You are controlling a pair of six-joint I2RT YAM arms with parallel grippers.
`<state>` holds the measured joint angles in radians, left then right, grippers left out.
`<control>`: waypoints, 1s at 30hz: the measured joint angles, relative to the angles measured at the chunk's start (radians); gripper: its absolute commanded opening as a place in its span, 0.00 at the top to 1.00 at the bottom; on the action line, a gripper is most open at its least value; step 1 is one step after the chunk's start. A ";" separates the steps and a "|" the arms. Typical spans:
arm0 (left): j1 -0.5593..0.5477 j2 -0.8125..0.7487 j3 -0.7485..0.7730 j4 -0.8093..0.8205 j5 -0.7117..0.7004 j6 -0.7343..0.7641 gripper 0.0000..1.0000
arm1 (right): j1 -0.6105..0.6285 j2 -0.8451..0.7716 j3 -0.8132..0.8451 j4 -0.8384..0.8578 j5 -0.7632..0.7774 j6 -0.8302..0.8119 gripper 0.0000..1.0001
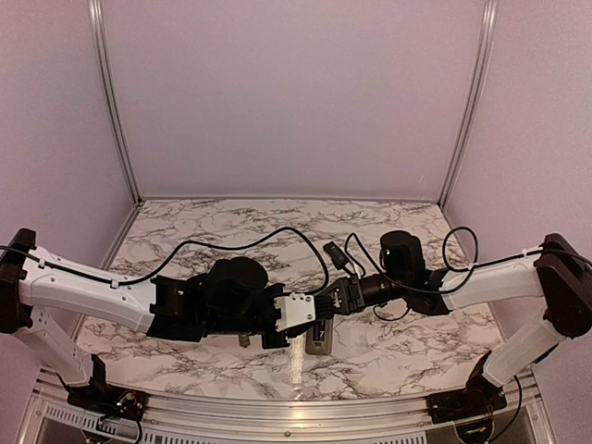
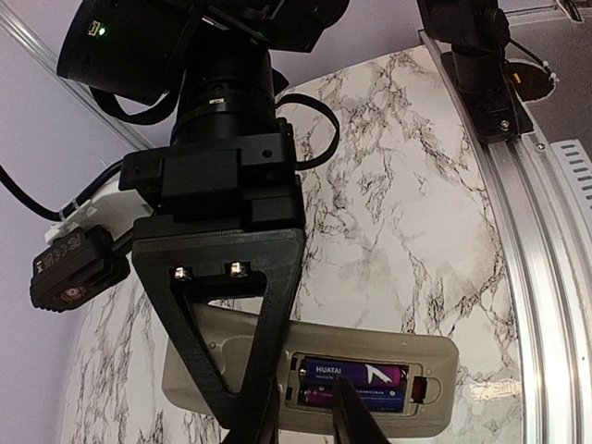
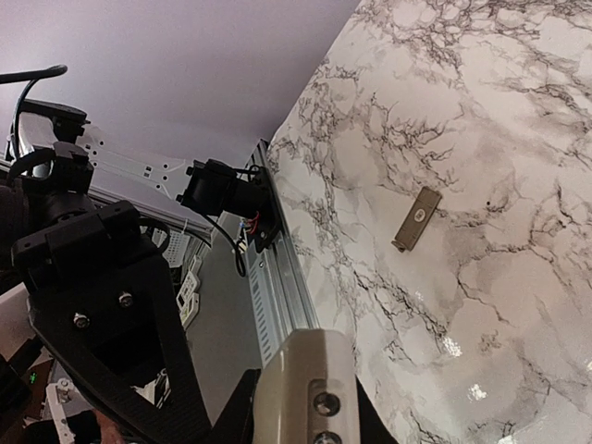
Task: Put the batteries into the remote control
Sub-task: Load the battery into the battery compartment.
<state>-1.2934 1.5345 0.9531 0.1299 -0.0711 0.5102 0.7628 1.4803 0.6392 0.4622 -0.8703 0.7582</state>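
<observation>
— Where's the remote (image 2: 370,335)?
— Back up over the table (image 2: 416,213), with two batteries (image 2: 356,375) in its open recess. The right gripper (image 3: 305,421) clamps one end.
— And the left gripper (image 2: 310,425)?
— Its fingers (image 2: 356,421) stand narrow over the batteries' end. I cannot tell whether they pinch one. A small cover (image 3: 416,219) lies apart on the table.

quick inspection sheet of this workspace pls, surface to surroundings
surface: white grey-veined marble tabletop
job's things: slim tan-grey remote control back up, two purple batteries in its recess; small tan rectangular plate, likely its cover, lying apart on the tabletop
clutter: nothing seen
end effectors: right end effector shut on the remote control; left end effector at the batteries, grip unclear
cables: black cables loop over the wrists
surroundings: plain lilac walls, aluminium rail at near edge
</observation>
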 measured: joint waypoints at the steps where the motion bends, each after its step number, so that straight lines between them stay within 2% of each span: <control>1: 0.000 0.004 0.003 -0.001 -0.002 0.001 0.79 | 0.002 0.001 0.000 -0.001 0.000 0.000 1.00; 17: -0.002 0.055 0.035 -0.018 -0.008 0.014 0.81 | 0.005 0.007 0.009 -0.005 -0.001 -0.001 1.00; 30: -0.004 0.072 0.068 -0.061 -0.013 0.022 0.88 | 0.006 0.008 0.015 -0.023 0.001 -0.012 1.00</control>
<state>-1.2972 1.6062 1.0206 0.0685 -0.0845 0.5323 0.7685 1.4879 0.6540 0.4393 -0.8696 0.7460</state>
